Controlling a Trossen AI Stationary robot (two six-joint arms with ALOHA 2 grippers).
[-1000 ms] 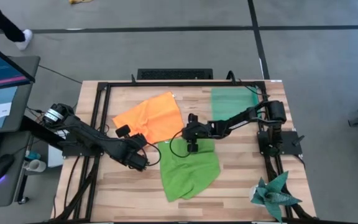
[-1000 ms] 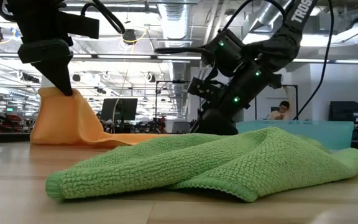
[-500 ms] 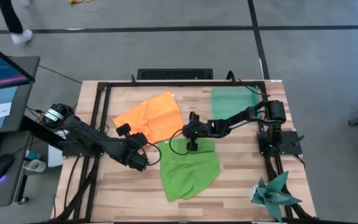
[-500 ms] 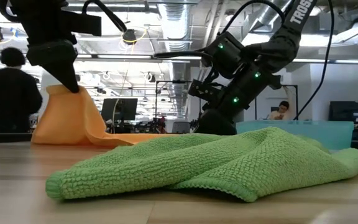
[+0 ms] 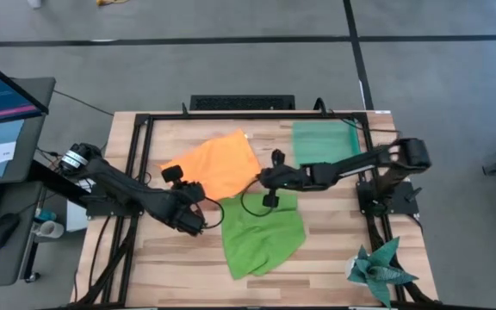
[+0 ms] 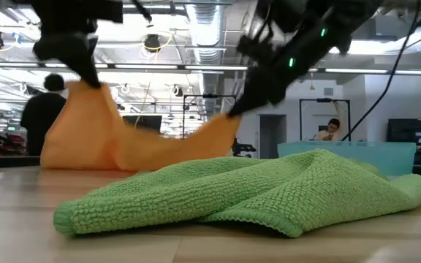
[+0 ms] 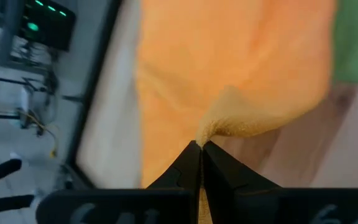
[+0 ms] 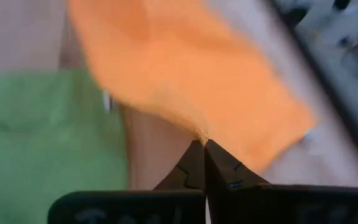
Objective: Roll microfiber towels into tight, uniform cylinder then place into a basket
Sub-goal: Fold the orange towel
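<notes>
Two towels lie on the wooden surface [image 5: 334, 258]. The one orange towel [image 5: 216, 164] is lifted at two corners: the left end effector [image 5: 182, 183] pinches one, the right end effector [image 5: 263, 178] pinches the other. The one green towel [image 5: 261, 232] lies crumpled beside it. One teal basket [image 5: 324, 140] sits at the far edge.

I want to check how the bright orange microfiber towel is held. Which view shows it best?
The high view: the whole bright orange microfiber towel shows, stretched between the left pincer and right pincer. The low view shows it lifted at two corners; each wrist view shows only one pinched corner.
</notes>
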